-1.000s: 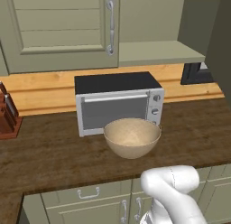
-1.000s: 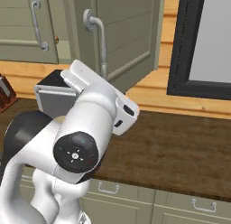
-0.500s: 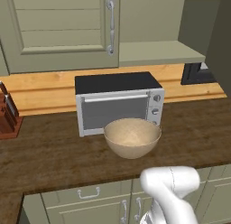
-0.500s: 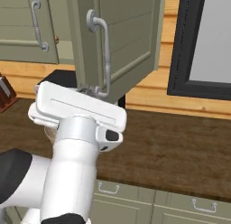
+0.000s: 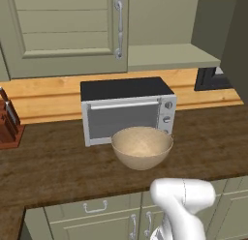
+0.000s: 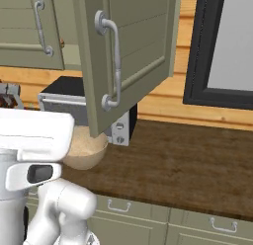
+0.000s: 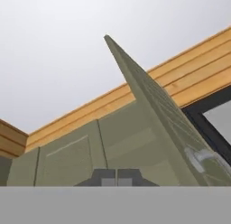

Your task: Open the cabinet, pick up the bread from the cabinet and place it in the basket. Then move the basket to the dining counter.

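Having just pinched shut on nothing, the gripper [image 7: 117, 178] is facing the swung-open cabinet [image 7: 149, 111] door just ahead, so the bread, unseen on the shelf, is still awaiting retrieval for the basket [image 5: 142, 148].

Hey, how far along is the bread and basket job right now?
Done: the cabinet door stands swung open, baring the green shelf. In hand: nothing; the gripper points up at the door with jaws shut and empty. Left: no bread is visible yet, the basket sits empty by the microwave, and still needs moving to the dining counter.
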Robot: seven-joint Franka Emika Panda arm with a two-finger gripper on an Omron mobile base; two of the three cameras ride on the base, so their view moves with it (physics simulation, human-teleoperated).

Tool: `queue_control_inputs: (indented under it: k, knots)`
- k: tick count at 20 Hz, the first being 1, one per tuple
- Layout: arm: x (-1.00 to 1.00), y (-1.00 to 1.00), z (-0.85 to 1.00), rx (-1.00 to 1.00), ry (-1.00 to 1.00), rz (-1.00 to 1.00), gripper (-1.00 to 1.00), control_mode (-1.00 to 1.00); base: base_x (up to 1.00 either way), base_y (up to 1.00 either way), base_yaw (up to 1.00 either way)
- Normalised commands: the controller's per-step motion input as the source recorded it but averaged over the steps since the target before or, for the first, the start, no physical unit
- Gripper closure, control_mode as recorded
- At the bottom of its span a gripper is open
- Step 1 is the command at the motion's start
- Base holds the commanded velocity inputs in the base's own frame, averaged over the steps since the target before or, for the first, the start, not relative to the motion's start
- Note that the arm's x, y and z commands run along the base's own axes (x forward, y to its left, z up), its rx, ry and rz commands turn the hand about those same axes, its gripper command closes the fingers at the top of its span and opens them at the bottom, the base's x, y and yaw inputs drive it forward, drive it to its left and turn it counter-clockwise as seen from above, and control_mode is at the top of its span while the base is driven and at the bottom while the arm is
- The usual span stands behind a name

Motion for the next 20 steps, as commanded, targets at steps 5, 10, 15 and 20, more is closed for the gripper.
queue_control_inputs:
  k: [5, 10, 15, 20]
  knots:
    - [-0.15, 1.00, 0.00, -0.09, -0.02, -0.30, 1.00, -1.00, 0.00, 0.00, 0.00]
    - [0.50, 0.83, -0.08, -0.14, 0.26, -0.62, 1.00, -1.00, 0.00, 0.00, 0.00]
    - [0.49, 0.33, -0.31, -0.07, 0.42, -0.69, 1.00, -1.00, 0.00, 0.00, 0.00]
    - [0.44, -0.14, -0.32, -0.05, 0.34, -0.73, 1.00, -1.00, 0.00, 0.00, 0.00]
